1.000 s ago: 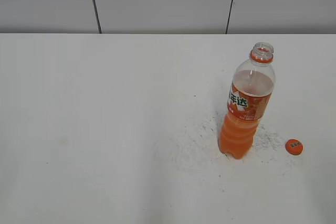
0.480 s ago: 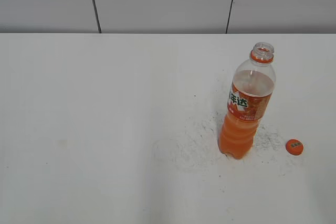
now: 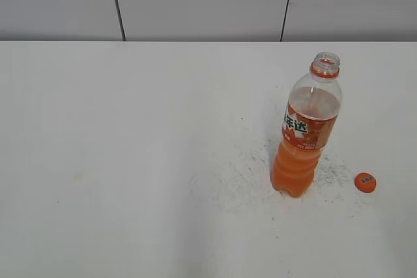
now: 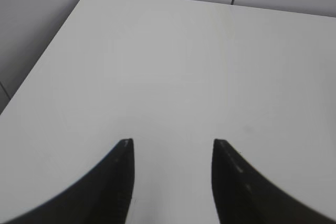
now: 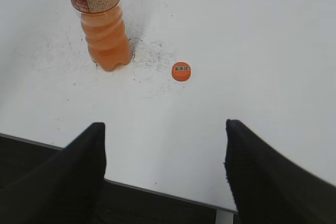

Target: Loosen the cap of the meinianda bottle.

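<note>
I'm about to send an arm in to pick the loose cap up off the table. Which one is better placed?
Right. The right claw hangs open with the cap straight ahead of it, beside the meinianda bottle. The left claw is open too, but its view shows only bare table, so it probably sits farther off.

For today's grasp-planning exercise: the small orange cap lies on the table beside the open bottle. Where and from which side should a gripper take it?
Grip the cap by its ribbed side wall, coming straight down from above, one finger on each side. It lies flat, printed top up, so only the rim offers opposing faces. It sits apart from the meinianda bottle, leaving room; the open right gripper is nearer.
</note>
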Tool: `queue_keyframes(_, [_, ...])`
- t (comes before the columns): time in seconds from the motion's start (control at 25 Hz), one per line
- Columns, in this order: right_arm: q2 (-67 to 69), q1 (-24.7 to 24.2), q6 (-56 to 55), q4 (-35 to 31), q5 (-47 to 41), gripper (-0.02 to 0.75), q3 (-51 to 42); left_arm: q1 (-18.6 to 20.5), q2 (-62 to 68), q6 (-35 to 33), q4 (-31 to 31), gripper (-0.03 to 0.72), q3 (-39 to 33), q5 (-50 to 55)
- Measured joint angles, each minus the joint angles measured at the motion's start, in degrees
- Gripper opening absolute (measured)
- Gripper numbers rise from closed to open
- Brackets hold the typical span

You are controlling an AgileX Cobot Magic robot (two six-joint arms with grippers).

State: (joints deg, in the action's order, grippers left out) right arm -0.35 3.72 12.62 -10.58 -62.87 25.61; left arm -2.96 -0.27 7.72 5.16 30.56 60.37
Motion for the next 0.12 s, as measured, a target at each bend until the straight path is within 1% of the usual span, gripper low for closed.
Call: queue_keyframes(0.12, [0.0,0.0,0.0,-0.01,0.0,0.526,0.0,0.78,0.0,0.0,0.0,0.381,0.0,0.0])
